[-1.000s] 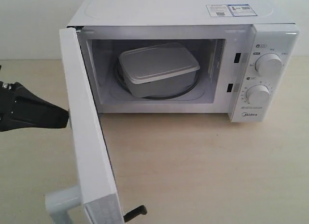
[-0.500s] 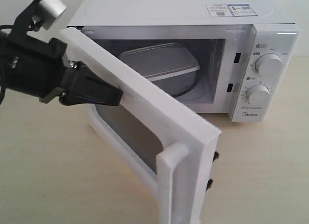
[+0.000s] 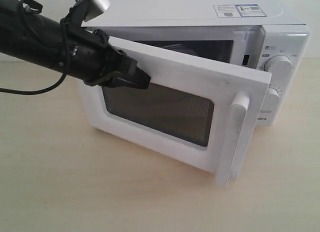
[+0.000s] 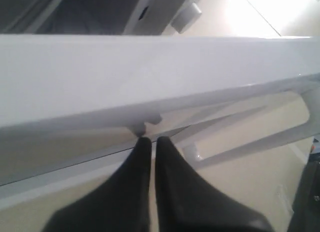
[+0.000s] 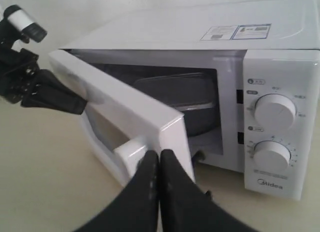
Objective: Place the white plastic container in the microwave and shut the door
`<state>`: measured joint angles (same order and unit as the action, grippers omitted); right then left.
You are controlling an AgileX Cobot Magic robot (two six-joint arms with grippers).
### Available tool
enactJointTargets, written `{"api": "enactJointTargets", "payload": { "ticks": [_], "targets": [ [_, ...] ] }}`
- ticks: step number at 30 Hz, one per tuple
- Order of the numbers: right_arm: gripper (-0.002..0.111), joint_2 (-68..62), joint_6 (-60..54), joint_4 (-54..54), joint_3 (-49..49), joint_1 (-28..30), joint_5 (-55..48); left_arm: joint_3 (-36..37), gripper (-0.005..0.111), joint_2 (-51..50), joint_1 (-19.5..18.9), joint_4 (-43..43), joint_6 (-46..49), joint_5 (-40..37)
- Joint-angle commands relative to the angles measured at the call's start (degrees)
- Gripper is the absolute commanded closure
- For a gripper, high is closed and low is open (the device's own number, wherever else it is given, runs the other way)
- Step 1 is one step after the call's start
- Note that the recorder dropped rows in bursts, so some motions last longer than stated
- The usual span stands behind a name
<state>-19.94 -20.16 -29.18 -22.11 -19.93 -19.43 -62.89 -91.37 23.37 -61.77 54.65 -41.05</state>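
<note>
Inside the white boxy countertop microwave (image 3: 200, 12), the rectangular translucent-white plastic container with a flat lid (image 5: 186, 94) sits in the cavity, so the placing step looks done and closing the door is the step in hand. The white front door with a dark window (image 3: 200, 74) stands part-way shut, angled to the opening, with its long vertical handle (image 3: 235, 134) at the free edge. The left gripper (image 3: 143, 82) has its jaws closed on nothing, and their tips rest against the door's outer face near the upper hinge-side corner, apparently to push. The right gripper (image 5: 159, 156) hangs in front of the microwave above the pale worktop (image 3: 75, 182), jaws shut and empty. The next move likely calls for a push along the door's arc until the latch catches, without shoving the microwave backward.
</note>
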Motion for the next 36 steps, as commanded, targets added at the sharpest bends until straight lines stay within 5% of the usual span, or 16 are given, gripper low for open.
{"api": "enactJointTargets", "payload": {
  "ticks": [1, 16, 24, 36],
  "targets": [
    [0.109, -1.44, -4.75, -4.37, -0.4, -1.26, 0.31, -2.97, 0.102, -2.55, 0.52, -0.3, 0.84, 2.85],
    [0.109, -11.85, -37.56, -37.12, -0.4, -1.26, -1.56, -4.51, 0.102, -3.36, 0.52, -0.3, 1.83, 6.16],
    [0.109, -26.46, -76.95, -70.76, -0.75, -1.26, -6.37, -4.51, 0.102, -3.36, 0.52, -0.3, 1.83, 8.04],
    [0.109, -35.61, -85.34, -70.76, -7.13, -1.26, -7.07, -4.51, 0.102, -1.95, 0.52, 1.15, 1.96, 6.48]
  ]
}}
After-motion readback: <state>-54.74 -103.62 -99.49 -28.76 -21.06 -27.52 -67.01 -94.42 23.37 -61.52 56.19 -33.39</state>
